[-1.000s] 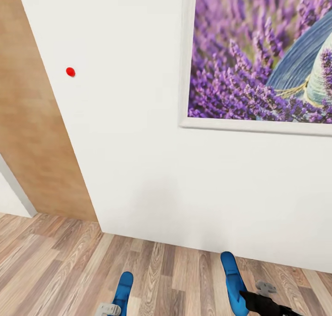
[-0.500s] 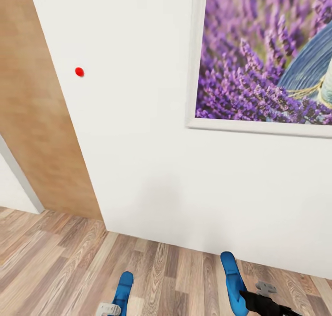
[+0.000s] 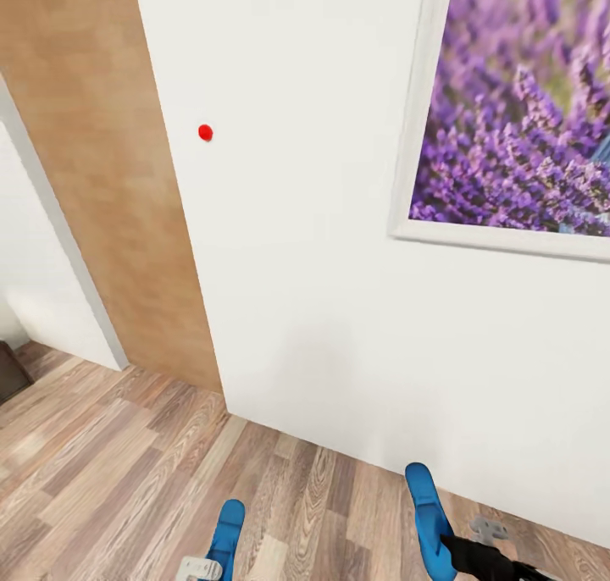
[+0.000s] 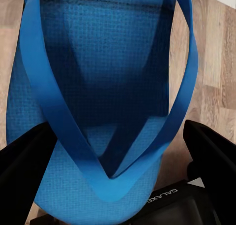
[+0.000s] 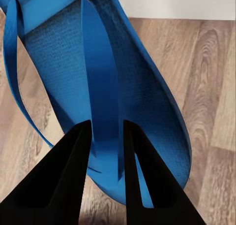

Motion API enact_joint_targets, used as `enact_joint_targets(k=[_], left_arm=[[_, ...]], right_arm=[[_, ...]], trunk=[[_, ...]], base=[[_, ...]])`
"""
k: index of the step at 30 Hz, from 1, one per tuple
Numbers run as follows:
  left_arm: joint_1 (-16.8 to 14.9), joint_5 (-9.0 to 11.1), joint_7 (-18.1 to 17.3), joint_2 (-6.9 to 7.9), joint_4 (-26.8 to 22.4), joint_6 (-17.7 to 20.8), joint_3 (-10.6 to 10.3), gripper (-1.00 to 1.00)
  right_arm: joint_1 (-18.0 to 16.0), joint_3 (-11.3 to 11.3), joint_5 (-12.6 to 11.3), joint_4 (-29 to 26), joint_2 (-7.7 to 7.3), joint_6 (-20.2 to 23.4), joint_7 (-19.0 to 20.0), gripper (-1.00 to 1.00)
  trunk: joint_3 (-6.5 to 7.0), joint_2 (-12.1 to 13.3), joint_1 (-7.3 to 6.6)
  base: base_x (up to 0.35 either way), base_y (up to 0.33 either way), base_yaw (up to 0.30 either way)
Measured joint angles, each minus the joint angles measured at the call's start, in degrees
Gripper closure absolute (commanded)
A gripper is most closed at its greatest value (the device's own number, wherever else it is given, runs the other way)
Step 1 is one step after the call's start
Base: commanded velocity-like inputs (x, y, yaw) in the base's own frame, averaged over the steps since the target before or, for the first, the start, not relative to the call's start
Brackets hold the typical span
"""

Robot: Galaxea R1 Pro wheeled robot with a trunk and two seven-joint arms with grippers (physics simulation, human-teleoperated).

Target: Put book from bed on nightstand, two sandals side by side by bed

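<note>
Head view first: right claw [image 3: 464, 556] at the bottom edge, black body, clamped on the right sandal [image 3: 426, 517], which sticks forward toward the wall. Left claw [image 3: 203, 569] shows as a grey tip at the bottom edge, the left sandal [image 3: 227, 534] in it, also pointing forward. Both sandals hang above the wood-plank floor [image 3: 110, 471], well apart from each other. Straight ahead is a white wall [image 3: 313, 310] with a small red dot [image 3: 205, 132] and a white-framed lavender picture [image 3: 525, 115] at upper right. A light wood panel [image 3: 110, 183] runs down the left of the wall, more white wall beyond it. A dark object sits at the far left edge, too cropped to identify. Both arms are low, barely in frame.

Left wrist view: left sandal [image 4: 98, 97] seen strap side up, straps meeting in a V near the claw. Black fingers [image 4: 24, 161] sit wide apart on either side of the V, the left one over the sole, the right one clear of its edge. Plank floor [image 4: 216, 62] behind.

Right wrist view: right claw [image 5: 105, 171] has both black fingers [image 5: 69, 180] pinched on the centre strap of the right sandal [image 5: 137, 102], jaws nearly together. Sole hangs tilted over the floor [image 5: 206, 87]; wall base at the far end.
</note>
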Motion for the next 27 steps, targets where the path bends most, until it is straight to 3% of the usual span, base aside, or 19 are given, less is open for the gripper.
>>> enact_joint_targets(k=[16,27], left_arm=[[0.0,0.0,0.0,0.0,0.0,0.0,0.0,1.0],[0.0,0.0,0.0,-0.26,0.0,0.0,0.0,1.0]], right_arm=[[0.0,0.0,0.0,0.0,0.0,0.0,0.0,1.0],[0.0,-0.1,0.0,0.0,-0.01,0.0,0.0,1.0]], trunk=[[0.0,0.0,0.0],[0.0,0.0,-0.01]], base=[[0.004,0.0,0.29],[0.236,0.0,0.042]])
